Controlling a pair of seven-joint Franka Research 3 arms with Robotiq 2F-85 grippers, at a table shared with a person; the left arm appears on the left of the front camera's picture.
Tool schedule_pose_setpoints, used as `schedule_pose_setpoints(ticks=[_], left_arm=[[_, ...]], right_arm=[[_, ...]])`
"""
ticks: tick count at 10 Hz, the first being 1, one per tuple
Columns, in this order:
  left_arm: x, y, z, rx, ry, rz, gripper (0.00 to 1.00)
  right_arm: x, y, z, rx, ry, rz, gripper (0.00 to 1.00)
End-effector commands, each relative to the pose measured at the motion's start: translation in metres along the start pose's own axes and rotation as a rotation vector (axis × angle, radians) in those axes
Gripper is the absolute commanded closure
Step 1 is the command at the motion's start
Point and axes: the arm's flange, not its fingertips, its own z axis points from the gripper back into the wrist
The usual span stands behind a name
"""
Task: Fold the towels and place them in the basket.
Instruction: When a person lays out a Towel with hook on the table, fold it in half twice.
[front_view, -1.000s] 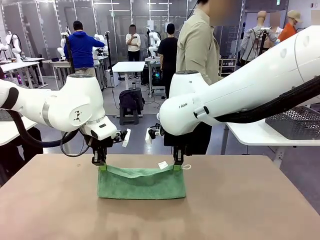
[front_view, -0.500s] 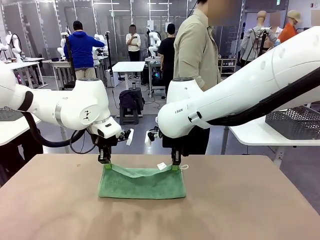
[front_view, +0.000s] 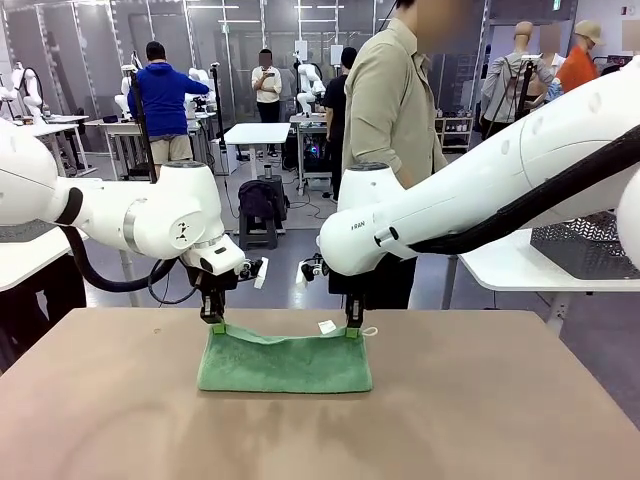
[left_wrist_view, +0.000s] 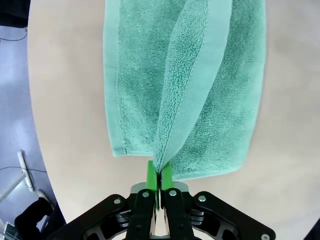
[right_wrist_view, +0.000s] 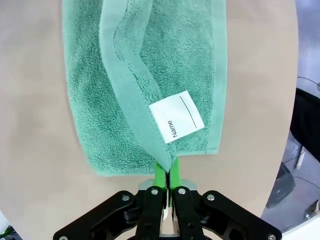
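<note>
Both the left end effector (front_view: 216, 326) and right end effector (front_view: 352, 331), pinching towel (front_view: 285, 365) corners, had shifted farther over it; fold seemed half-done.

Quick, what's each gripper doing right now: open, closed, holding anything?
Left gripper: closed, pinching one corner of the sea-green towel.
Right gripper: closed on the towel's other corner, beside its white label.

left gripper (left_wrist_view: 159, 172), right gripper (right_wrist_view: 167, 170): black, silver screws, green pads (left_wrist_view: 151, 172). behind them left arm (front_view: 150, 215), right arm (front_view: 480, 190): glossy white, rounded joints, black hoses (front_view: 560, 195).
</note>
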Motion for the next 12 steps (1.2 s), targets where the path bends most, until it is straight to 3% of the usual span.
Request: schedule_pose_setpoints(ticks=[1, 6, 7, 8, 9, 10, 11, 12], left_arm=[[0.001, 0.014, -0.005, -0.018, 0.019, -0.031, 0.96], [0.000, 0.030, -0.027, -0.012, 0.019, -0.016, 0.96], [0.000, 0.031, -0.028, 0.000, 0.021, -0.010, 0.85], [-0.001, 0.032, -0.029, 0.021, 0.013, 0.000, 0.77], [-0.003, 0.031, -0.026, 0.056, 0.002, 0.022, 0.65], [-0.006, 0.030, -0.023, 0.090, -0.013, 0.032, 0.57], [-0.012, 0.029, -0.018, 0.116, -0.026, 0.031, 0.46], [-0.017, 0.027, -0.011, 0.125, -0.039, 0.028, 0.54]], right_arm=[[0.003, -0.009, -0.009, -0.004, -0.010, -0.019, 0.96], [-0.002, -0.026, -0.025, -0.012, -0.012, -0.035, 0.96], [-0.002, -0.027, -0.026, -0.012, -0.015, -0.034, 0.78], [-0.002, -0.027, -0.026, -0.019, -0.016, -0.032, 0.77], [-0.002, -0.027, -0.024, -0.040, -0.026, -0.030, 0.58], [-0.003, -0.026, -0.020, -0.065, -0.038, -0.031, 0.57], [-0.005, -0.026, -0.014, -0.085, -0.049, -0.035, 0.39], [-0.006, -0.026, -0.008, -0.083, -0.056, -0.040, 0.37]])
